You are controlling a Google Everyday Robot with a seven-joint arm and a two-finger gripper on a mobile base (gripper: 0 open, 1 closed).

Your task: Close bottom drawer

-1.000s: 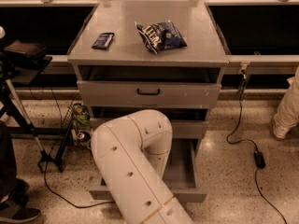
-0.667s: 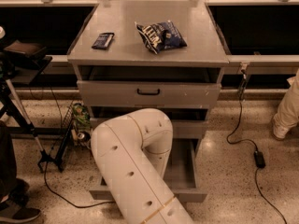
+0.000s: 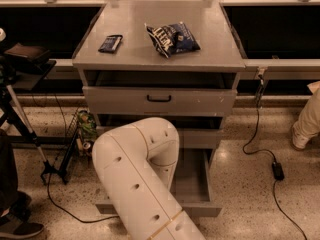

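The bottom drawer [image 3: 194, 180] is the lowest of three grey drawers and stands pulled far out over the floor. Its shallow tray and low front panel [image 3: 205, 211] show on the right side. My white arm [image 3: 140, 179] rises from the bottom edge, bends at the elbow in front of the cabinet and covers the drawer's left and middle. My gripper is hidden behind the arm, down near the bottom drawer. The drawer's handle is hidden too.
The top drawer [image 3: 159, 100] with a black handle is slightly open; the middle drawer [image 3: 200, 136] sits below it. A blue chip bag [image 3: 172, 38] and a dark packet [image 3: 110, 43] lie on top. A tripod [image 3: 30, 134] stands left; a power cable [image 3: 276, 170] and a person's leg [image 3: 307, 124] are right.
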